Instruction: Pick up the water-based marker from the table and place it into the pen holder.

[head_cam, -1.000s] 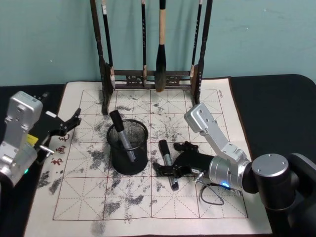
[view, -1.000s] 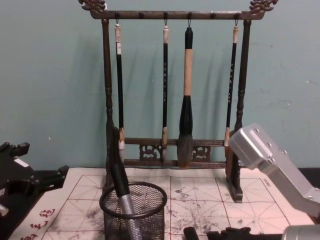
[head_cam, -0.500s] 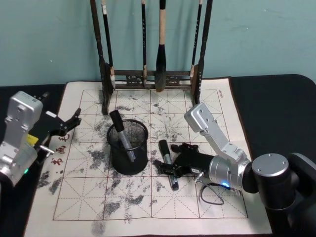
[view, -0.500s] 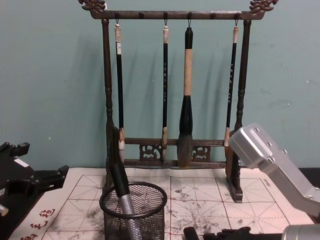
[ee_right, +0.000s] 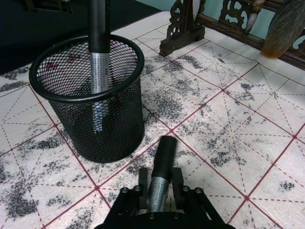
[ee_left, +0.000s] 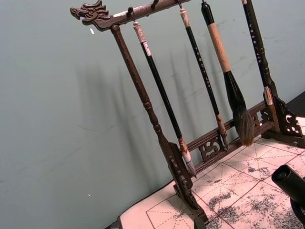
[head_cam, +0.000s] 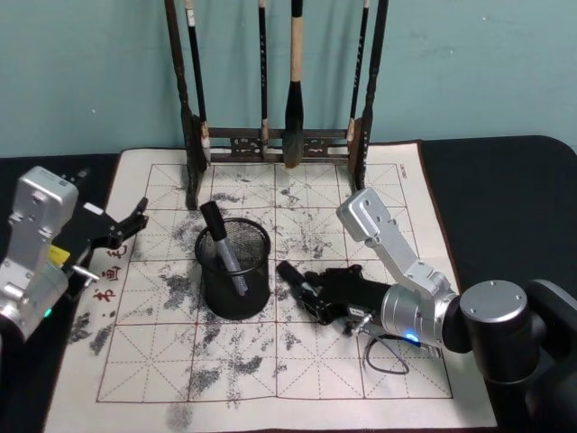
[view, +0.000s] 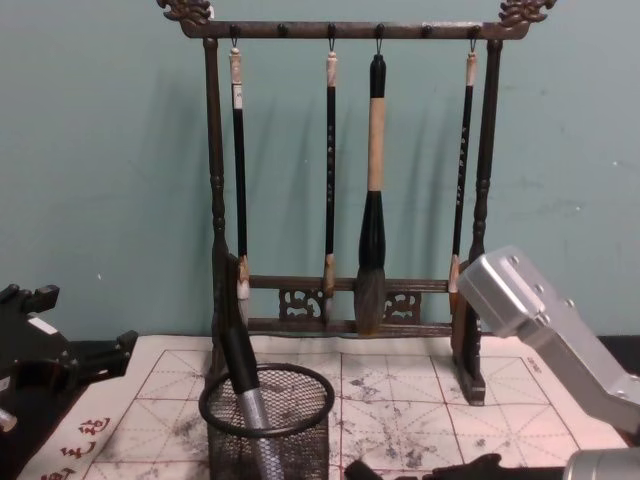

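Right gripper (head_cam: pixel 317 302) clamps 1 marker (head_cam: pixel 293 280), pen holder (head_cam: pixel 236 302) holds 1 more; left gripper (head_cam: pixel 135 219) idle.

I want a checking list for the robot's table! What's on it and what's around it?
Surface: table, white cloth with a red grid and grey ink smudges.
Job's things: water-based marker in the right gripper, cap pointing at the pen holder, beside it, not in it.
Clutter: second marker stands tilted in the pen holder.
Grippers: right gripper shut on the water-based marker; left gripper parked at the table's left edge.
Cables: thin cable loop lies on the near side of the right gripper.
Surroundings: wooden brush rack with four hanging brushes; teal wall.
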